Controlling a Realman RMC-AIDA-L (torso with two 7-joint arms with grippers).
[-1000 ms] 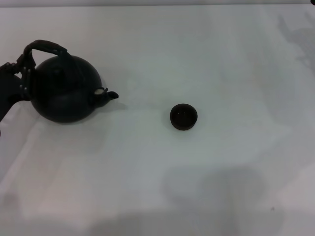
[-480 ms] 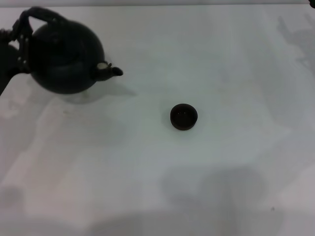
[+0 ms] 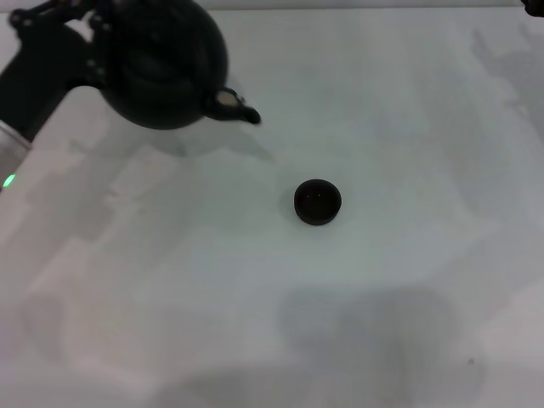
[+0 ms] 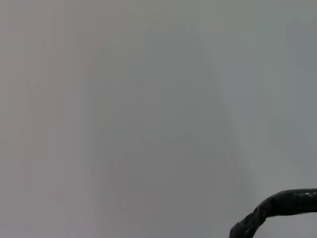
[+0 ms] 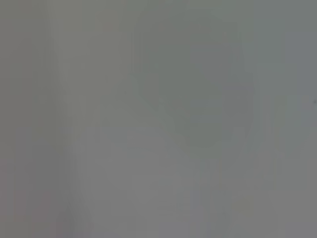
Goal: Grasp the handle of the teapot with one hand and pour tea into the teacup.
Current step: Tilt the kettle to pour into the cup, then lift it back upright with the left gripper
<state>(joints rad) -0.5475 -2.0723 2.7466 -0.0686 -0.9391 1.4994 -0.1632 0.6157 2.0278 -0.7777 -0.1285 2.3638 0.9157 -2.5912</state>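
The round black teapot (image 3: pixel 161 68) hangs above the table at the far left in the head view. Its short spout (image 3: pixel 238 110) points right, toward the teacup. My left gripper (image 3: pixel 81 21) is shut on the handle (image 3: pixel 47 10), which arches along the picture's upper edge and is partly cut off. A piece of the dark handle (image 4: pixel 277 208) also shows in the left wrist view. The tiny dark teacup (image 3: pixel 317 201) stands alone near the table's middle, right of and nearer than the spout. Only a bit of my right gripper is in view, at the head view's top right corner.
The white table (image 3: pixel 272 323) stretches on all sides of the cup, with soft shadows on it. My left arm (image 3: pixel 34 81) comes in from the left edge. The right wrist view holds only the bare table surface (image 5: pixel 158 119).
The left gripper has lifted the teapot off the table and carried it up and to the right, its spout now closer to the teacup. The teacup has not moved.
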